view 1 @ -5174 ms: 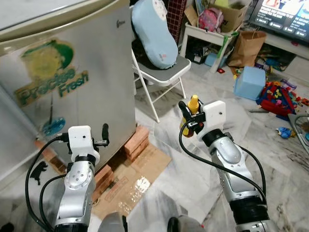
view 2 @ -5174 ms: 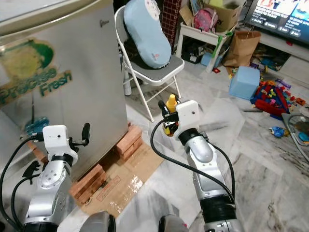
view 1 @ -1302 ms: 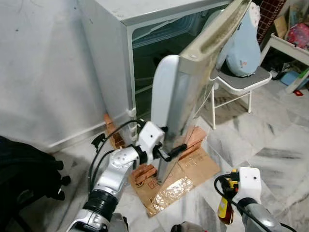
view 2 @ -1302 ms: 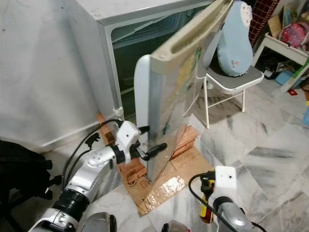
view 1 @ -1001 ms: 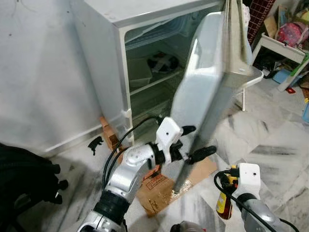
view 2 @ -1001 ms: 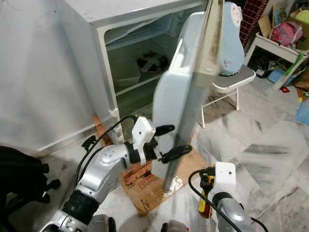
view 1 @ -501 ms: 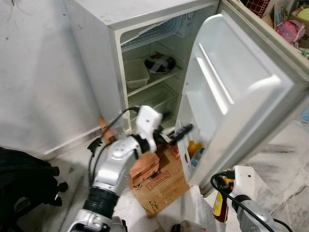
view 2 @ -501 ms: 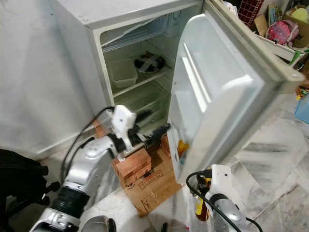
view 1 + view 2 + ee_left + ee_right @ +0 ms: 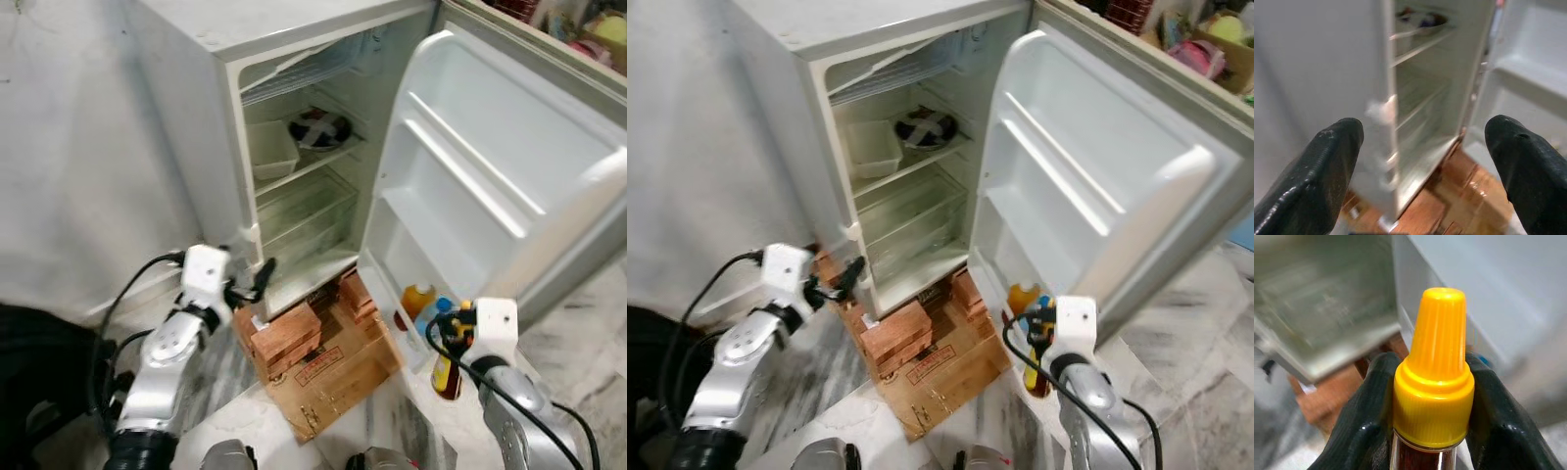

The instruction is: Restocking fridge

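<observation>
Yellow-capped sauce bottle point(image 9: 1434, 367) sits upright in the right gripper point(image 9: 453, 338), fingers point(image 9: 1365, 431) clamped on either side of its neck just under the cap. Long axis vertical. Fridge point(image 9: 294, 147) stands with its door point(image 9: 490, 186) swung wide. The bottom door shelf point(image 9: 392, 294) already carries an orange bottle point(image 9: 417, 297) and a blue-topped one point(image 9: 438, 310) near its outer end. That shelf lies just beside the held bottle, towards the fridge and slightly up, so the right arm looks clearly the nearer one for placing. Left gripper point(image 9: 1420, 161) hangs empty, fingers spread wide, by the fridge body's hinge-free front edge near the brick supports point(image 9: 284, 338), well apart from the bottle.
</observation>
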Robot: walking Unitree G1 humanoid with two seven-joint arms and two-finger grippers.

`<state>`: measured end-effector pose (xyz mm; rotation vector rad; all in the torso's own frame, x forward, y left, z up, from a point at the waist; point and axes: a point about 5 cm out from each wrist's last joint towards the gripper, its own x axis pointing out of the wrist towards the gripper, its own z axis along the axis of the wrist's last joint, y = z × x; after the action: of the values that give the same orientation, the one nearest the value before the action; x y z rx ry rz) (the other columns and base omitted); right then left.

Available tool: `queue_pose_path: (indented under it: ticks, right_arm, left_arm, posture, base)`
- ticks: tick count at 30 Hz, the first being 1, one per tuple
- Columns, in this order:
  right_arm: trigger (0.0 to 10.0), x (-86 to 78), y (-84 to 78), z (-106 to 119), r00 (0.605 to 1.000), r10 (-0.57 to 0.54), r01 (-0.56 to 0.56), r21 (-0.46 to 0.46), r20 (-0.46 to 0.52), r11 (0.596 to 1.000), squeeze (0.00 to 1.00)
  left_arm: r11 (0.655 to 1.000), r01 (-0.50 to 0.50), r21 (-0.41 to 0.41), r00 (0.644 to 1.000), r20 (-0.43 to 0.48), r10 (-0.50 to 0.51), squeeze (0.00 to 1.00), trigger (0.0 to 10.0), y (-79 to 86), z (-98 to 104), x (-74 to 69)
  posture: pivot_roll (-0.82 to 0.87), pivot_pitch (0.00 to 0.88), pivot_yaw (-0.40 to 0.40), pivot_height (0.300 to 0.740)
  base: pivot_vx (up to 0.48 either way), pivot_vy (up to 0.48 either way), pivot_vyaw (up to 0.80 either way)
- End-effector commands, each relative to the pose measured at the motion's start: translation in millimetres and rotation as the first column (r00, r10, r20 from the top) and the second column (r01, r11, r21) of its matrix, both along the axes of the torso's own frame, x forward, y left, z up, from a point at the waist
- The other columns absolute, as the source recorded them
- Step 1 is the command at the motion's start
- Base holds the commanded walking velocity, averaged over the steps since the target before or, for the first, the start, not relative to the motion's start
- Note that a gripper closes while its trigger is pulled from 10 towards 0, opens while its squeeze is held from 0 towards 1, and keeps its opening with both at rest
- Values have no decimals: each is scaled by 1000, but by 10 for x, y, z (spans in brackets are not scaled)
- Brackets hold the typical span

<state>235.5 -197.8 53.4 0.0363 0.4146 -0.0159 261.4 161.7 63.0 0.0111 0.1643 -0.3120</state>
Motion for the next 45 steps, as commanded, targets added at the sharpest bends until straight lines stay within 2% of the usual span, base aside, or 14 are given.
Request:
queue_pose_path:
  ticks: [1,5,10,15,21,29,37,45]
  right_arm:
    - [10000,56,9,62,999,-6,6,-2,32,1000,0]
    - [10000,270,220,158,993,70,-73,22,90,997,0]
    - [10000,519,272,325,980,107,-111,11,165,994,0]
    - [10000,584,271,402,971,134,-135,-10,200,991,0]
    - [10000,610,273,393,966,147,-147,-17,214,989,0]
    - [10000,662,344,457,949,188,-185,-36,254,982,0]
    - [10000,692,383,445,944,201,-196,-43,260,980,0]
    - [10000,684,386,413,943,208,-201,-55,259,978,0]
  left_arm:
    - [1000,-20,9,1000,21,20,0,10000,29,30,-16]
    - [996,-90,4,996,14,90,0,10000,120,-7,-38]
    - [996,-92,-10,995,22,93,0,10000,61,5,3]
    - [997,-81,-15,996,30,81,0,10000,-1,21,29]
    - [997,-69,-23,996,49,70,0,10000,-97,71,56]
    - [996,-90,-24,994,66,91,0,10000,-79,122,44]
    - [996,-92,-23,995,46,93,0,10000,-104,71,6]
    - [993,-118,-2,992,32,118,0,10000,-125,39,23]
  posture:
    - [33,4,-38,740]
    - [41,5,-45,740]
    - [32,6,-41,740]
    - [30,13,-40,740]
    - [40,21,-42,740]
    - [50,49,-40,740]
    - [54,47,-49,740]
    - [53,42,-48,740]
  base:
    - [0,0,0]
    - [0,0,0]
    - [103,-109,0]
    - [276,-315,0]
    - [285,-356,0]
    - [286,-357,0]
    - [281,-308,0]
    - [0,0,0]
